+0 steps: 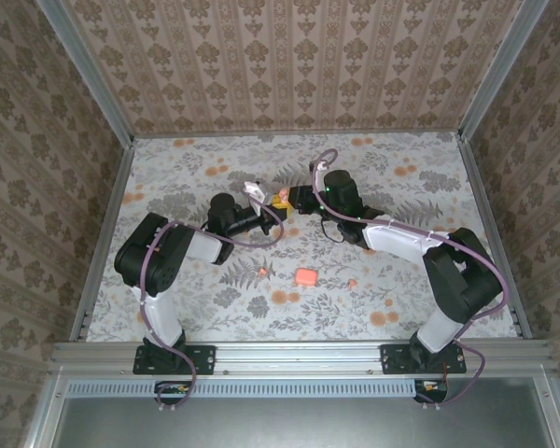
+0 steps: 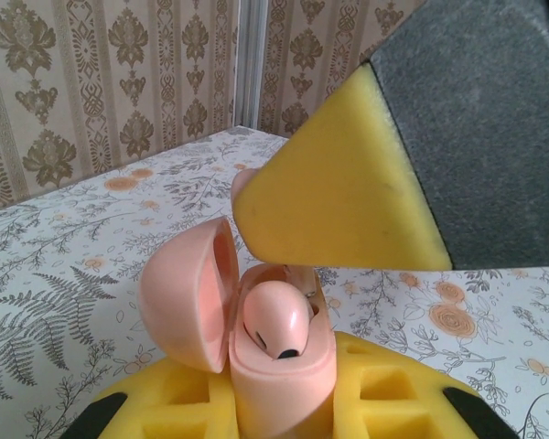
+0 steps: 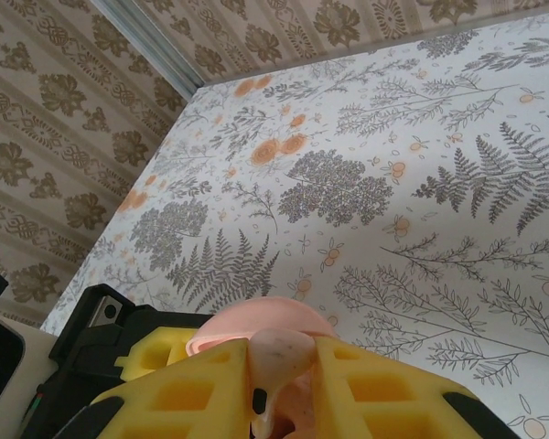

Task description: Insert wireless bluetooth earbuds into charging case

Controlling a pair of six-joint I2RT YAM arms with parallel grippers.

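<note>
**Grippers meet mid-table: case open, one bud in, one pinched above**

L gripper (image 1: pixel 271 207) sits at centre of the top view. Its jaws are closed on a small pale-pink rounded plastic charging case (image 2: pixel 276 380). In the L wrist view the case stands upright btw the yellow foam fingers (image 2: pixel 160 407) at bottom centre, lid tipped open to the left. A pale-pink plastic seated earbud (image 2: pixel 276 322) lies in one well, dark tip toward the camera.

R gripper (image 1: pixel 291 198) faces it from the right, tips nearly touching. In the R wrist view, at bottom centre, its jaws are only slightly apart and pinch a second earbud (image 3: pixel 276 352), same pale pink, stem down. The case rim shows just behind it. In the L wrist view R's yellow foam finger (image 2: pixel 339 183) hangs right above the open case. Whether this bud touches the case: can't tell.

Lower in the top view, on the fern-and-flower print tabletop (image 1: pixel 401 177), lies a salmon-pink rounded-square plastic piece (image 1: pixel 305 276). A tiny coral-orange nub (image 1: pixel 263 272) is to its left and another nub (image 1: pixel 352 282) to its right, all apart from both grippers.
</note>
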